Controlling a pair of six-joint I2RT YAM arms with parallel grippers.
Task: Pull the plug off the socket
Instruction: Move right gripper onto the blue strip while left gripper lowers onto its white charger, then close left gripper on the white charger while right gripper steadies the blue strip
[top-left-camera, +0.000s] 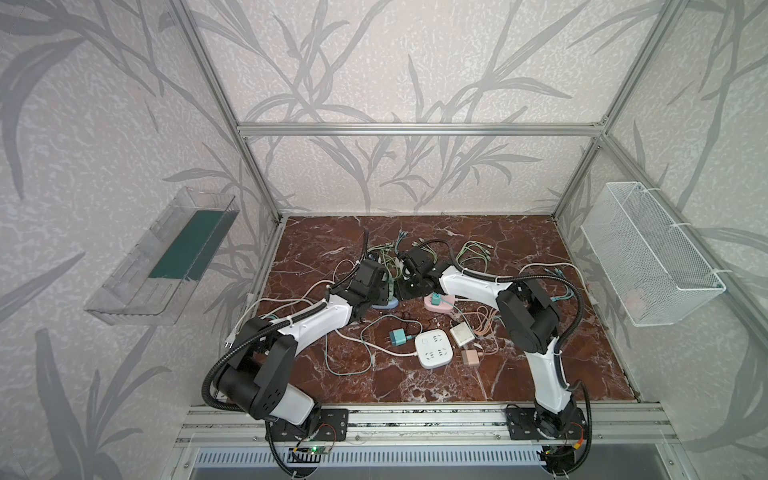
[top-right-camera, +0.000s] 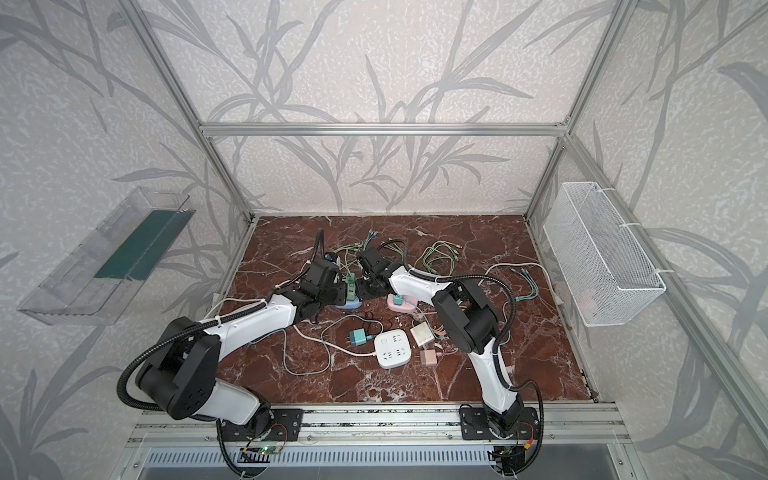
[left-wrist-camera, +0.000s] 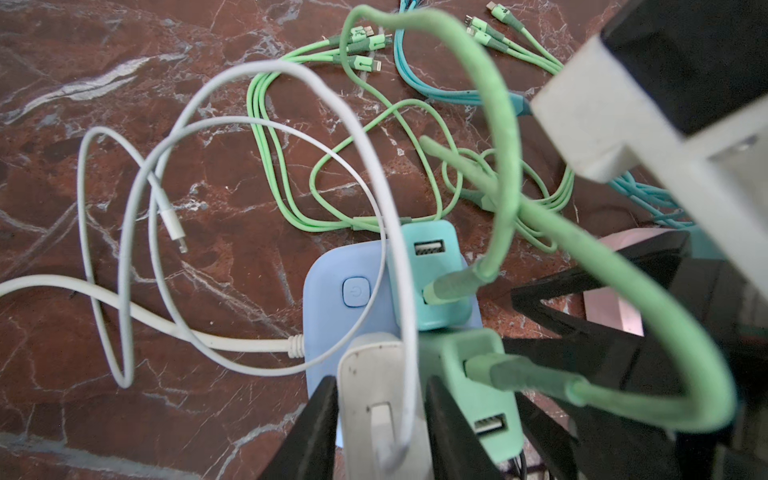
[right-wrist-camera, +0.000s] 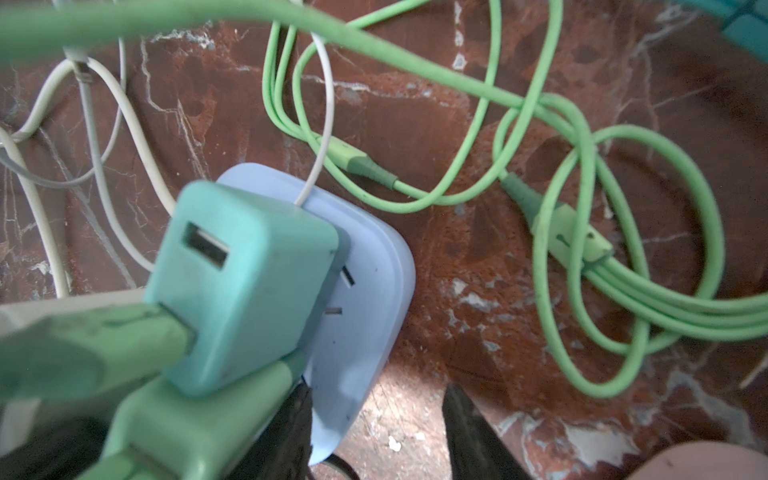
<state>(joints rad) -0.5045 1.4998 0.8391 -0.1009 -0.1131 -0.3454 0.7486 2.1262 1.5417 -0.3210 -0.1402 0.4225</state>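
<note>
Now left pincer (left-wrist-camera: 381, 380) narrow, clamping white charger (left-wrist-camera: 374, 411) plugged in blue socket (top-left-camera: 384, 306), mid-frame in both top views; right pincer (right-wrist-camera: 378, 388) half-wide, straddling socket edge.

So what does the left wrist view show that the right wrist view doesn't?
Left wrist only: the white charger closely flanked by the left claw, the power button, and a loose white cable's connector. Right wrist only: empty socket slots. Both: the blue power strip carrying the teal charger and mint-green charger, plus green cables.
</note>
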